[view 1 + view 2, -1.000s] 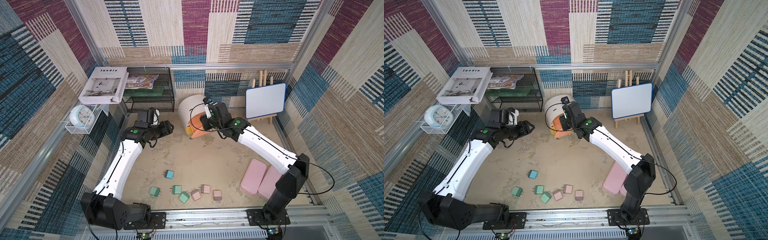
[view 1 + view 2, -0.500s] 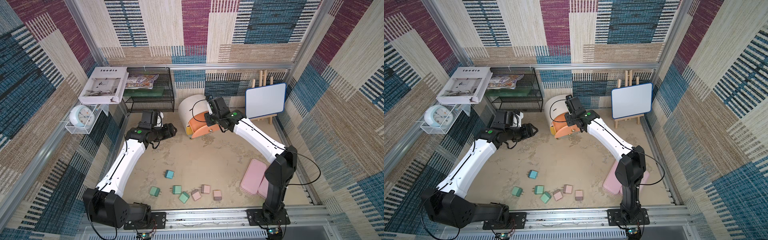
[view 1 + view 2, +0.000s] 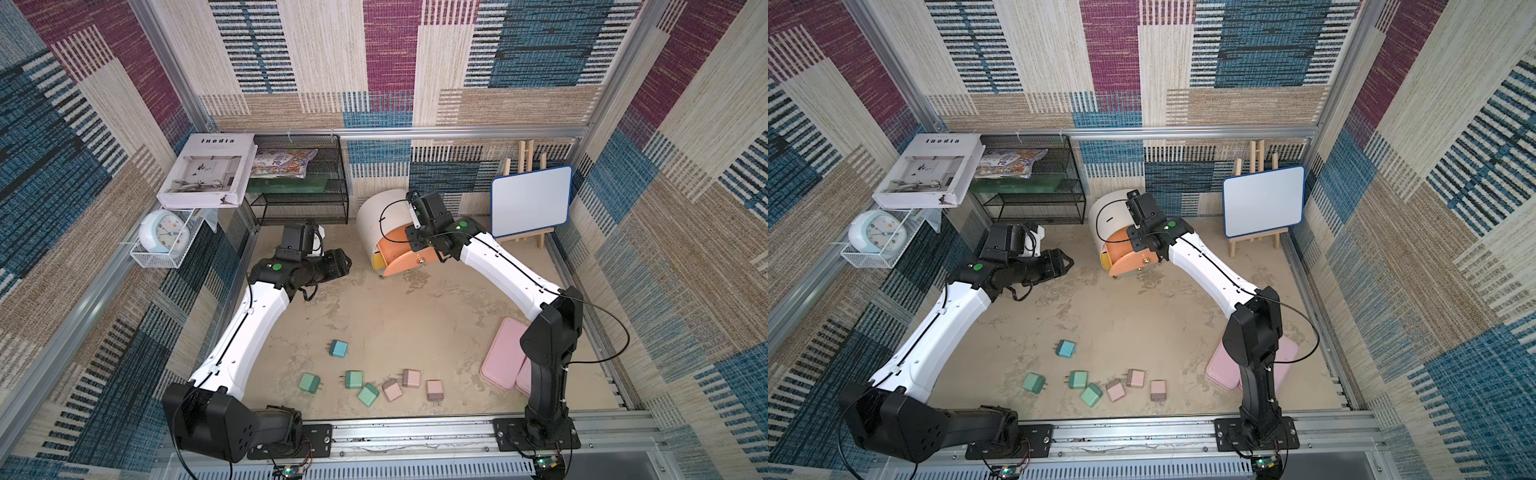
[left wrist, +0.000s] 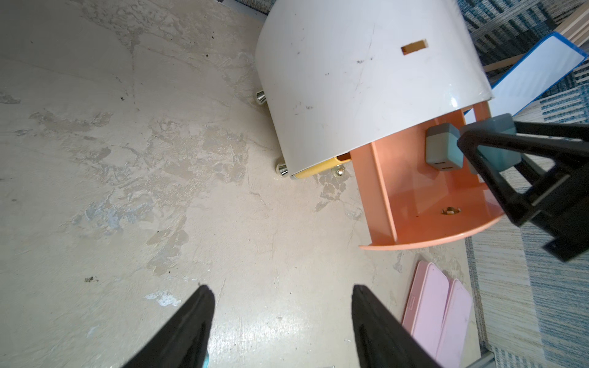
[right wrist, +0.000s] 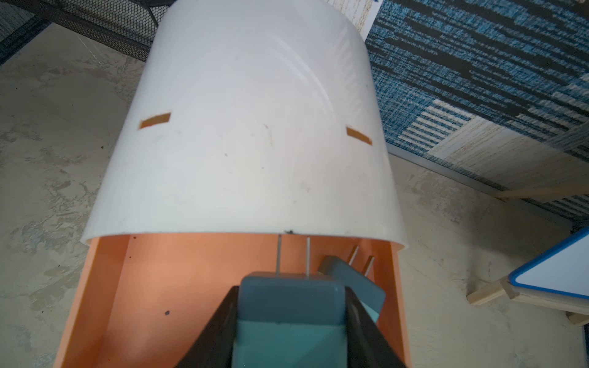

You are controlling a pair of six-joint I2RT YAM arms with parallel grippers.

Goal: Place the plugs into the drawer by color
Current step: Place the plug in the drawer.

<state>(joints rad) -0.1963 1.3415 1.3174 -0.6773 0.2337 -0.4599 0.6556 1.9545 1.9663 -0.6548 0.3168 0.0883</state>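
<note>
Right jaws are clamped on a blue plug (image 5: 288,318), its prongs pointing into the pulled-out peach-orange drawer (image 5: 178,280). Left jaws are part-way apart and empty over bare counter (image 4: 127,191).

Wrist views only: a second blue plug (image 5: 353,286) lies in that drawer, just beside the held one. In both top views the right wrist hides the drawer's inside.

Top views only: near the front rail sit a third blue plug (image 3: 338,348), three mint green plugs (image 3: 309,382) (image 3: 353,379) (image 3: 368,395) and three pink plugs (image 3: 392,390) (image 3: 412,377) (image 3: 434,389).

The counter is mottled beige and the walls (image 3: 390,62) are woven patchwork. At the back stand a wire-mesh rack (image 3: 303,195), the white cabinet (image 3: 380,216) and a whiteboard (image 3: 530,199).
</note>
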